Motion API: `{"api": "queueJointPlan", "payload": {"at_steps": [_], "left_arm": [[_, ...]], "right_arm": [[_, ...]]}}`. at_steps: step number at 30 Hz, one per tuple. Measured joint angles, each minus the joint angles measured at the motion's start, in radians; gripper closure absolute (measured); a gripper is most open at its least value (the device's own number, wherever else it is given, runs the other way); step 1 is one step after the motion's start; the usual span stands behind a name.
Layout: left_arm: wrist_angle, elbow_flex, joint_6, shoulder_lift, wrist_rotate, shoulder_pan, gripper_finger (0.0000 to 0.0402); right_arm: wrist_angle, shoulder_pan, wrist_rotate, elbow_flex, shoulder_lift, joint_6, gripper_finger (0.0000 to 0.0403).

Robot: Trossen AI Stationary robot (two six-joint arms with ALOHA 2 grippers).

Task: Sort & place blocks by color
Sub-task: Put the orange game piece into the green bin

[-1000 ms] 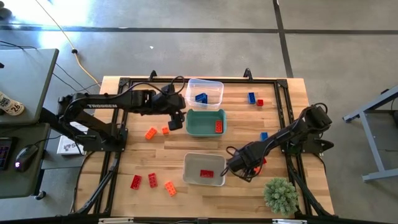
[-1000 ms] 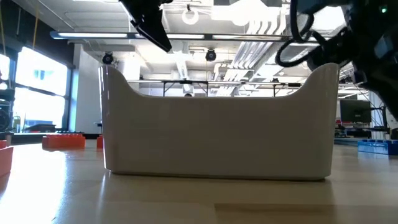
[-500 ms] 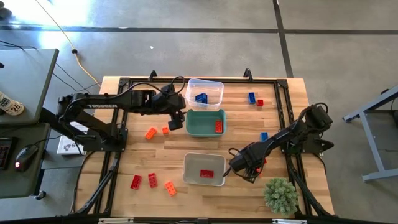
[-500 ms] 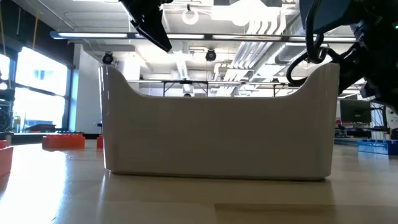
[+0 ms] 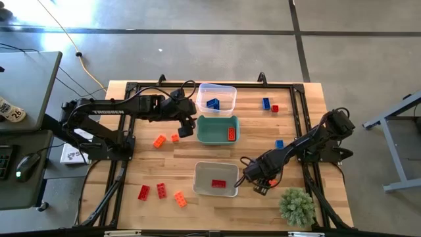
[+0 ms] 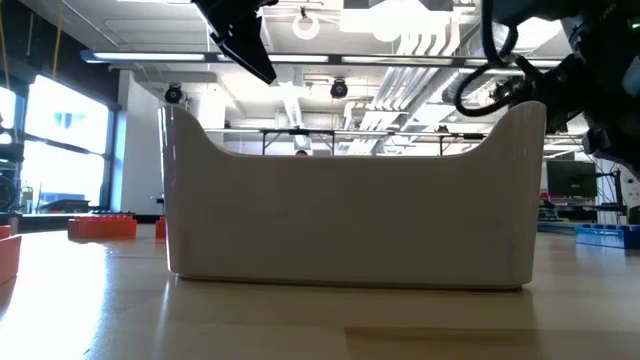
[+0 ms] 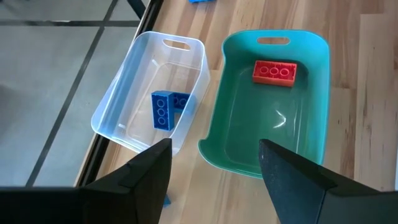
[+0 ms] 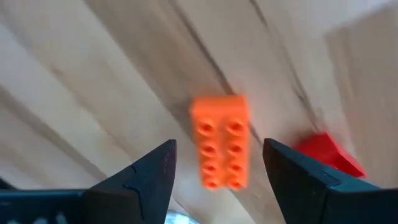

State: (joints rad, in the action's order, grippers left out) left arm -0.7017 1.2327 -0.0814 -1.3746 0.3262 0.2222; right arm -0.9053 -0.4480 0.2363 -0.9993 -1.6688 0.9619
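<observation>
Only one number to read: "26", on a small round tag (image 5: 14, 114) lying on the grey desk (image 5: 29, 79). Other lettering on the left arm and on a white card near its base.

Bright, even daylight overall. Strong glare patch on floor (image 5: 118, 20) at upper left of high view. Soft short shadows under bins on desk (image 5: 263, 131). Low view backlit by windows and ceiling lights (image 6: 430, 40), grey bin (image 6: 350, 215) slightly hazy. Orange block (image 8: 221, 142) motion-blurred in right wrist view.
</observation>
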Motion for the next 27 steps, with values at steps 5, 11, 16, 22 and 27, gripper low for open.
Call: {"api": "queueJointPlan", "payload": {"at_steps": [5, 11, 16, 22, 27], "left_arm": [[0.000, 0.000, 0.000, 0.000, 0.002, 0.000, 0.0177], [0.000, 0.000, -0.020, 0.000, 0.003, 0.000, 0.0177], [0.000, 0.000, -0.027, 0.000, 0.003, 0.000, 0.0177], [0.001, 0.000, -0.040, 0.000, 0.003, 0.000, 0.0177], [0.001, 0.000, -0.061, 0.000, 0.007, 0.000, 0.0177]], "right_arm": [[0.030, 0.000, -0.057, 0.000, 0.000, -0.002, 0.0174], [0.019, -0.004, -0.050, 0.000, 0.000, -0.002, 0.0174], [0.020, -0.023, -0.050, 0.000, -0.001, 0.007, 0.0174], [0.020, -0.036, -0.061, 0.000, -0.011, 0.008, 0.0174], [0.018, -0.036, -0.060, 0.000, -0.058, 0.008, 0.0174]]}}
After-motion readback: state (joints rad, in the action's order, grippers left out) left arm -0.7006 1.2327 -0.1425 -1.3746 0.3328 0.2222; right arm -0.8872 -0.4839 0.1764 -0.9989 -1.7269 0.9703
